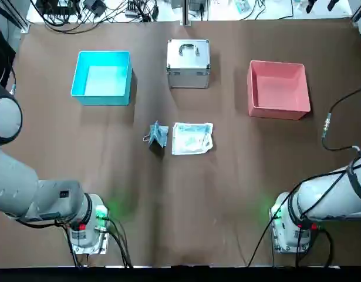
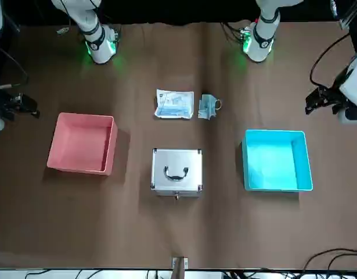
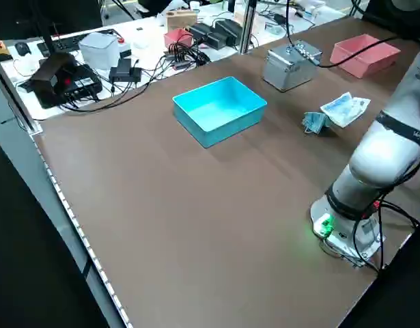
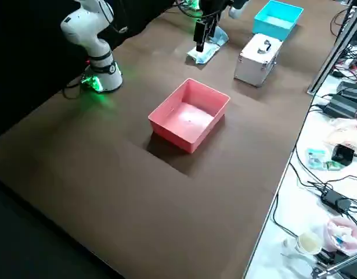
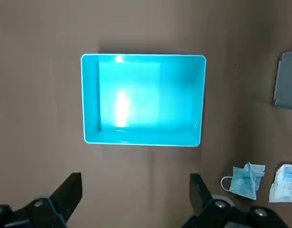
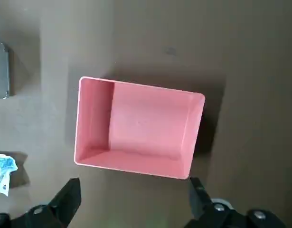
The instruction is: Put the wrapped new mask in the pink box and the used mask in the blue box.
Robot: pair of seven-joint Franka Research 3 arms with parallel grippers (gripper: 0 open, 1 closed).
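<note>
1. Two masks lie on the desk (image 1: pixel 186 235) in the top view: the used mask (image 1: pixel 159 134) just beside the wrapped new mask (image 1: pixel 192 138), both outside the trays. Beyond them, the silver case (image 1: pixel 188 63) stands between the blue box (image 1: pixel 101 77) and the pink box (image 1: pixel 279 89).
2. Front view adds both hands, out at opposite sides.
3. Left side view adds cables (image 3: pixel 186 53) and a keyboard (image 3: pixel 46 17) on a white counter (image 3: pixel 145 34).
4. Right side view shows a cup (image 4: pixel 309 243) on that counter.
5. Left wrist view: the left hand (image 5: pixel 136 176) is spread, holding nothing, near the blue box.
6. Right wrist view: the right hand (image 6: pixel 135 180) is spread and unloaded, near the pink box; only the wrapped new mask shows.
</note>
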